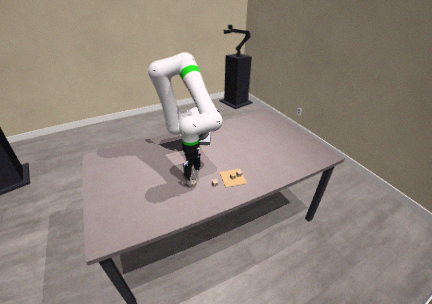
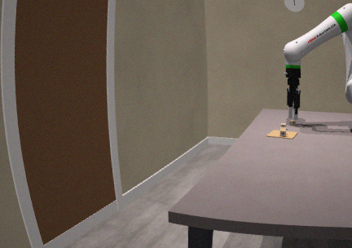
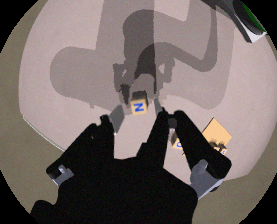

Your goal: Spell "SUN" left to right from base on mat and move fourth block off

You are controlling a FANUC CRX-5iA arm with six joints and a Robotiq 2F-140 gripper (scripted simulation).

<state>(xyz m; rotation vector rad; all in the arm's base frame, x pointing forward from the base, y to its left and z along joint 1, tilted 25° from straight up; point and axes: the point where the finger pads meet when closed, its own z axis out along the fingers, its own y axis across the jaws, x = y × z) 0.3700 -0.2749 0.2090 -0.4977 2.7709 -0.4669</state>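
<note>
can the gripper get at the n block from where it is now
Probably yes: the gripper is open, its fingers on either side of the N block with gaps beside it, and no other block seems to be in the way.
</note>
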